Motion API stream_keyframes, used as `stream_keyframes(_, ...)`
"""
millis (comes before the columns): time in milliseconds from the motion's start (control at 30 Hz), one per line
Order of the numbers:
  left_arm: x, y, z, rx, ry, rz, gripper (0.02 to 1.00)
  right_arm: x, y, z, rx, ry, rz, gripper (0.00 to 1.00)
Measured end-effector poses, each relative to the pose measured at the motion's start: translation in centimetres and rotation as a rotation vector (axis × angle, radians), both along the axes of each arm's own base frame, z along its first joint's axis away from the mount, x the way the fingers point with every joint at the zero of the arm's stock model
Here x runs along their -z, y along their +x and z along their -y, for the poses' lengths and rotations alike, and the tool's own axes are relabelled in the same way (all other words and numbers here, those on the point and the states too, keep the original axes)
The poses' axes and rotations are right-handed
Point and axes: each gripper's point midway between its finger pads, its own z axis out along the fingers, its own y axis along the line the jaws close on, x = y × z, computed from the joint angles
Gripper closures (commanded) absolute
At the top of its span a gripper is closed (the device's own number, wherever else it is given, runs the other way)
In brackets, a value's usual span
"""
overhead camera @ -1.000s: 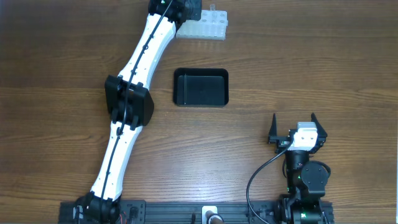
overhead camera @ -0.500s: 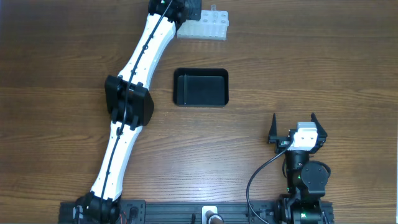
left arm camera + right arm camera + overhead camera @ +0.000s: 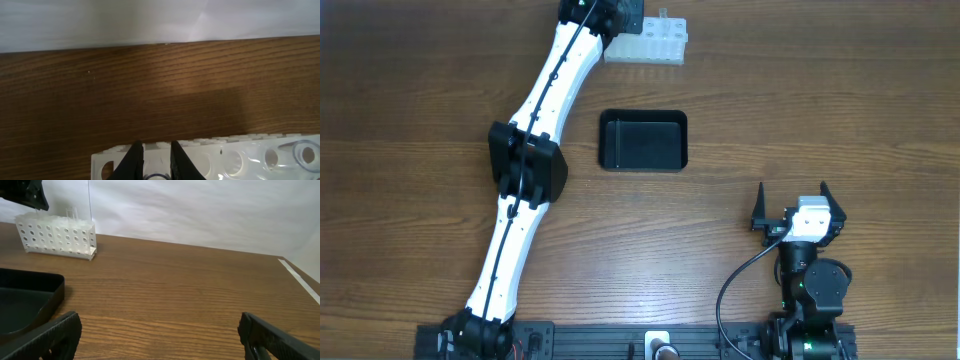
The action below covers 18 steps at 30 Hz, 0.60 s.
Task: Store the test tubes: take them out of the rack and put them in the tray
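The left arm stretches right across the table (image 3: 840, 100) to its far edge. Its left gripper (image 3: 151, 146) sits over the 9 o'clock end of the rack (image 3: 645, 45), clenched down narrow on the rim of a test tube (image 3: 156, 176) that stands in one of the end holes. From the wrist view the tube looks pinched between the two black fingers (image 3: 134, 159), and I read it as grasped, not just straddled. The tube stands upright, its long axis straight up out of the rack, so I'd say the pull has to go straight up before anything goes sideways, or it will drag the light plastic rack along. The rack itself lies with its long side running 9 to 3 o'clock. A second tube (image 3: 663, 14) stands farther along it, toward the 3 o'clock end. From the rack the black tray (image 3: 644, 113) lies at 6 o'clock, near it and apart from it, so the carry is a short haul back toward the arm bases. The right gripper (image 3: 792, 190) rests close to its own base with its fingers spread wide and nothing in them. From there the tray is out at 10 o'clock and the rack at 11 o'clock. The left arm is plainly the nearer one, and to my eye this is its job.
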Motion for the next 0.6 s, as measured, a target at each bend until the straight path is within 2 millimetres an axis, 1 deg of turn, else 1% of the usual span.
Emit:
stream_keyframes(333,-0.3,-0.1,-0.1,0.0,0.001,-0.002,0.934,0.0,0.0,0.0,0.0,-0.001,0.0,0.007)
stream_keyframes(467,-1.4,-0.2,-0.1,0.0,-0.005,0.014,0.934,0.0,0.0,0.0,0.0,-0.001,0.0,0.007)
stream_keyframes(600,-3.3,-0.2,-0.1,-0.001,-0.016,0.041,0.936,0.0,0.0,0.0,0.0,0.0,0.0,0.009)
